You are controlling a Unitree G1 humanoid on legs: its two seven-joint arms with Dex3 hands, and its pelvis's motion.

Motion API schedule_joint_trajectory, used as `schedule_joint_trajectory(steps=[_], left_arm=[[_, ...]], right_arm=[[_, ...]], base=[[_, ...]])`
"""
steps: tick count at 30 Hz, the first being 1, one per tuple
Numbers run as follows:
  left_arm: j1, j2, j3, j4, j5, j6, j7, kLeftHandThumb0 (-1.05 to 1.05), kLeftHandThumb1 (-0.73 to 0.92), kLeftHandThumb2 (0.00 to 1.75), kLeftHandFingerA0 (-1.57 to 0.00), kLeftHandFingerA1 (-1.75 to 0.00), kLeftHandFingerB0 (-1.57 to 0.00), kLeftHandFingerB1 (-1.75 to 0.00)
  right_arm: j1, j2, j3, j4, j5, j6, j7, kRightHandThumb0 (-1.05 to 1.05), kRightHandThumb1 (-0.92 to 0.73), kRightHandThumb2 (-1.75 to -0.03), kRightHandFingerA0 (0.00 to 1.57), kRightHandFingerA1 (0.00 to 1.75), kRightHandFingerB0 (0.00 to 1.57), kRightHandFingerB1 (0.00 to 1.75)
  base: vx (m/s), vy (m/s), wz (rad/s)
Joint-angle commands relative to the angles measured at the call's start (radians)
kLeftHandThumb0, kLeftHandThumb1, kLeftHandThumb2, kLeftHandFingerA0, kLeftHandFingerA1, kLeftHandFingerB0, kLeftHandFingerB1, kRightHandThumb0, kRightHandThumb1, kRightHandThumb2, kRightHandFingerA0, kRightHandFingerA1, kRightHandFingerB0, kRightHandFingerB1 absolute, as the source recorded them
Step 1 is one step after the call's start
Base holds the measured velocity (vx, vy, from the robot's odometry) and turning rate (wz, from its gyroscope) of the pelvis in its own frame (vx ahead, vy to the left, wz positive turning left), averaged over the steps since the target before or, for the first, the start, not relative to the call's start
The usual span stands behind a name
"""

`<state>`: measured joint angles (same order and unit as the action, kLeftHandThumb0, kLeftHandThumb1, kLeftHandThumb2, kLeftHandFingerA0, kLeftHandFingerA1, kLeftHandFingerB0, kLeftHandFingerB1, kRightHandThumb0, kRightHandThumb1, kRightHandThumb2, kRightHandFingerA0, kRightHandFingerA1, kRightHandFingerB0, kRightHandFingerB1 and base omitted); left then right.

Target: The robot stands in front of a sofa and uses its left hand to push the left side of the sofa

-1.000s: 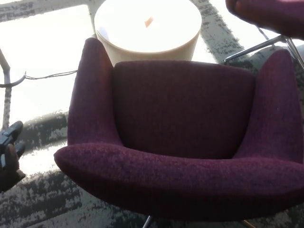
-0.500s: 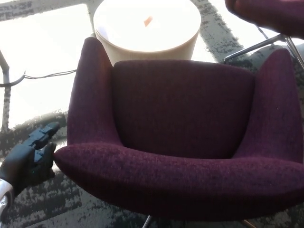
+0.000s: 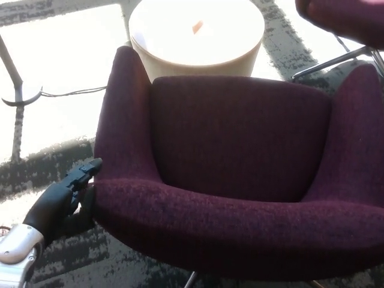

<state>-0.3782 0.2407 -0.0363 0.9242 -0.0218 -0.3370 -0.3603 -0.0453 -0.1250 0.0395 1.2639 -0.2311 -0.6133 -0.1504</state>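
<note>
Most of the frame is being filled by a dark purple sofa (image 3: 240, 162), a one-seat piece with a curved back along the lower edge and two raised arms running toward the top. Its left arm (image 3: 123, 114) is being seen left of centre, its right arm (image 3: 357, 132) at the right edge. The seat cushion (image 3: 237, 135) is lying between them.

The left hand (image 3: 63, 201) is being shown in the lower left of the frame, black, with a silver forearm (image 3: 15, 255) entering from the bottom left corner. Its fingers (image 3: 89, 168) are being held out straight and apart, with nothing gripped, and the fingertips are being pressed against, or held just beside, the outer lower corner of the sofa's left side; actual contact cannot be told for certain. The right hand is not being seen anywhere in the frame.

Above the sofa, at the top centre, a round pale table (image 3: 197, 36) is standing, strongly overexposed, with a small orange object (image 3: 197, 26) lying on its top. In the upper right corner, part of a second purple chair (image 3: 345, 18) with thin metal legs (image 3: 330, 60) is being shown. In the upper left, a thin metal stand (image 3: 15, 81) and a dark cable (image 3: 72, 93) are lying on a brightly lit floor. A grey mottled carpet (image 3: 42, 162) is being seen under the hand.
</note>
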Motion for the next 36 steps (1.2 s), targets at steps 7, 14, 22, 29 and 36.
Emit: schedule_joint_trajectory(steps=[7, 14, 22, 29, 36], left_arm=[[0.068, -0.066, -0.119, -0.165, 0.045, 0.067, -0.048, -0.95, 0.86, 1.25, 0.0, -0.13, 0.0, -0.1], [0.1, -0.105, -0.203, -0.28, 0.035, 0.107, -0.087, -0.92, 0.83, 1.24, 0.0, -0.12, 0.0, -0.12], [0.138, -0.135, -0.283, -0.398, 0.038, 0.202, -0.069, -0.89, 0.8, 1.21, 0.0, -0.16, -0.08, -0.2], [0.117, -0.168, -0.324, -0.424, 0.028, 0.311, -0.072, -0.91, 0.77, 1.13, -0.04, -0.17, -0.03, -0.19], [0.092, -0.217, -0.379, -0.438, 0.049, 0.371, -0.059, -1.01, 0.83, 1.23, 0.0, -0.08, -0.02, -0.07]], right_arm=[[0.003, -0.015, 0.008, 0.003, -0.009, -0.011, -0.022, -0.61, -0.77, -0.63, 0.59, 0.43, 0.56, 0.41], [-0.002, -0.012, 0.005, 0.004, -0.001, -0.011, -0.015, -0.61, -0.76, -0.63, 0.59, 0.42, 0.57, 0.41], [0.0, -0.015, 0.011, 0.002, -0.005, -0.015, -0.021, -0.6, -0.77, -0.63, 0.6, 0.44, 0.56, 0.41], [-0.002, -0.016, 0.016, 0.002, -0.005, -0.018, -0.023, -0.6, -0.76, -0.63, 0.6, 0.43, 0.56, 0.41], [-0.006, -0.018, 0.02, 0.004, -0.008, -0.01, -0.026, -0.63, -0.72, -0.65, 0.58, 0.44, 0.53, 0.41]], base=[[0.0, 0.0, 0.0], [0.0, 0.0, 0.03], [-0.01, 0.016, 0.04], [-0.02, 0.002, 0.04], [-0.04, 0.007, 0.2]])
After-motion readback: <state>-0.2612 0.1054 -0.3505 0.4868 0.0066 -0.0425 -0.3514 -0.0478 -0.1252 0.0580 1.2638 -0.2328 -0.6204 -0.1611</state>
